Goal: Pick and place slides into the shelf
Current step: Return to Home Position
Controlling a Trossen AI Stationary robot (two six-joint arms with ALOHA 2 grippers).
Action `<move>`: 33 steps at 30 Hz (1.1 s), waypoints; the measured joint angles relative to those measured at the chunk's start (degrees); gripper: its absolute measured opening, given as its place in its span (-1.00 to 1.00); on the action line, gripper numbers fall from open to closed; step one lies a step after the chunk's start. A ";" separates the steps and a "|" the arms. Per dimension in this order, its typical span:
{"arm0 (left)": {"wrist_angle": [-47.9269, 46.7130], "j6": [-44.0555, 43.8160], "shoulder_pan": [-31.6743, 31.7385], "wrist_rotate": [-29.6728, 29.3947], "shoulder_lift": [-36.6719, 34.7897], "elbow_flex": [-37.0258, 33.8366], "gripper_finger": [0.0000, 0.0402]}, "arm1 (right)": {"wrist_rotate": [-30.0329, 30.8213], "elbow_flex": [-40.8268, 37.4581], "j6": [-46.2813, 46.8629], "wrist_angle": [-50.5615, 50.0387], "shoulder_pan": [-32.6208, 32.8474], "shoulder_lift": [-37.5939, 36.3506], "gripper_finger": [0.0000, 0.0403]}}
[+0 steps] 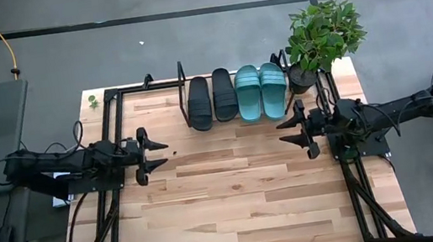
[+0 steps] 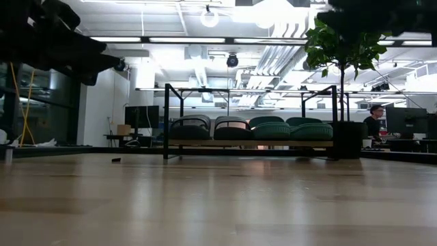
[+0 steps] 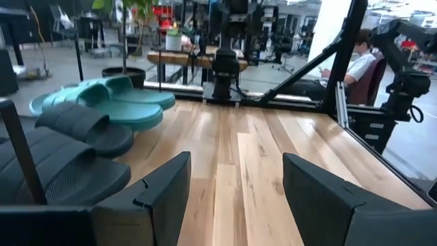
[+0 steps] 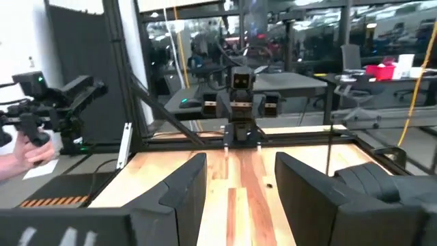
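Note:
Two black slides (image 1: 200, 103) (image 1: 224, 94) and two teal slides (image 1: 248, 93) (image 1: 273, 89) lie side by side, soles down, on the shelf (image 1: 181, 81) at the table's far edge. The low view shows the same row (image 2: 249, 130) on the wooden board between the black end frames (image 2: 166, 119). My left gripper (image 1: 162, 153) hovers open over the table's left side, fingers pointing right; the left wrist view shows its open fingers (image 3: 235, 195) with the slides (image 3: 102, 113) beside them. My right gripper (image 1: 284, 133) hovers open on the right side, facing left (image 4: 240, 191).
A potted plant (image 1: 320, 39) stands at the far right corner beside the shelf. The black tube frame (image 1: 115, 186) runs along the table's left and right edges. Bare wood (image 1: 235, 195) lies between and in front of the grippers. A seated person (image 2: 374, 123) is beyond the table.

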 joint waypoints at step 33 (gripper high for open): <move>-0.75 1.97 0.06 -2.99 0.06 -1.82 0.07 | -6.67 -15.03 -3.26 -2.33 -3.79 -15.85 -0.18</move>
